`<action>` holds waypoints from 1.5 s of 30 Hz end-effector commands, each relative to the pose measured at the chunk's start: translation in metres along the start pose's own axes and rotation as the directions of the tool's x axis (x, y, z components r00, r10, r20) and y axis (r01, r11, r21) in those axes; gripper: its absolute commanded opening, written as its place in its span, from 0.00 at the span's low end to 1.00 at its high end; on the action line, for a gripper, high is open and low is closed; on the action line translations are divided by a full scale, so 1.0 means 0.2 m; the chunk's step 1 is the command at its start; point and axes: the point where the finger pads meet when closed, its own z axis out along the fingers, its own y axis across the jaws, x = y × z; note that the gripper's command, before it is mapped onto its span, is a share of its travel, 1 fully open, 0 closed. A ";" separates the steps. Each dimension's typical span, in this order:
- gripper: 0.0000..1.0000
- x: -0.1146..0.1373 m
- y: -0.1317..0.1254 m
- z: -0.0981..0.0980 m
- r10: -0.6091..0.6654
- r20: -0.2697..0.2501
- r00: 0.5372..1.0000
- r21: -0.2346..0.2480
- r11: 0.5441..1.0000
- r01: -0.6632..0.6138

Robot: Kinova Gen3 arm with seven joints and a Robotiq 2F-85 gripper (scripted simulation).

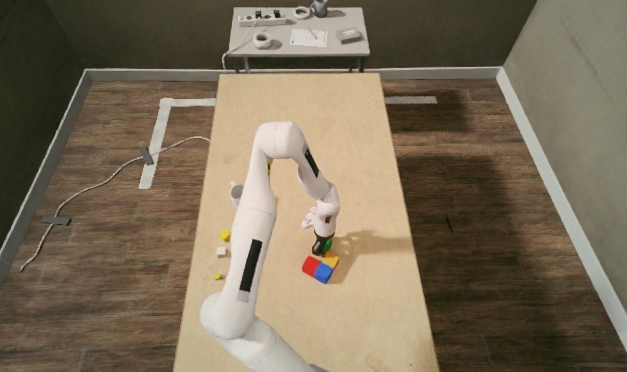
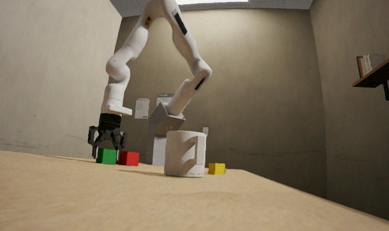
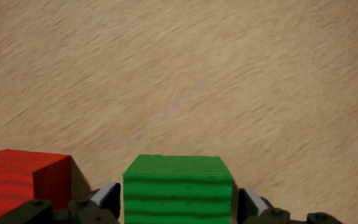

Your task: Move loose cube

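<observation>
The green cube (image 1: 327, 244) (image 2: 106, 156) (image 3: 177, 190) rests on the table between my fingers. My gripper (image 1: 320, 248) (image 2: 107, 151) (image 3: 179, 202) is open, and in the wrist view each finger stands a little clear of the cube's sides. The red cube (image 1: 310, 265) (image 2: 129, 158) (image 3: 15, 180) sits beside the green one, with one finger in the gap between them. The blue cube (image 1: 324, 273) and the yellow-orange cube (image 1: 332, 260) join the red one in an L. The green cube sits just outside the L's open corner. I cannot tell if its faces touch the yellow-orange cube.
A white mug (image 1: 236, 193) (image 2: 185, 153) stands left of the arm on the tan table (image 1: 303, 110). A small yellow cube (image 1: 225, 235) (image 2: 216, 168), a small white cube (image 1: 221, 251) and a tiny yellow piece (image 1: 217, 276) lie near the table's left edge.
</observation>
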 end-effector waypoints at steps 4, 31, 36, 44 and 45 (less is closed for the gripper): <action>0.81 0.00 0.00 0.00 0.000 0.000 1.000 -0.002 1.000 0.000; 0.81 0.00 0.00 -0.05 0.000 0.000 1.000 -0.002 1.000 0.000; 0.81 0.00 0.00 -0.11 0.000 0.000 1.000 -0.002 1.000 0.000; 0.81 0.00 0.00 -0.23 0.000 0.000 1.000 -0.002 1.000 0.000; 0.81 0.00 0.00 -0.23 0.000 0.000 1.000 -0.002 1.000 0.000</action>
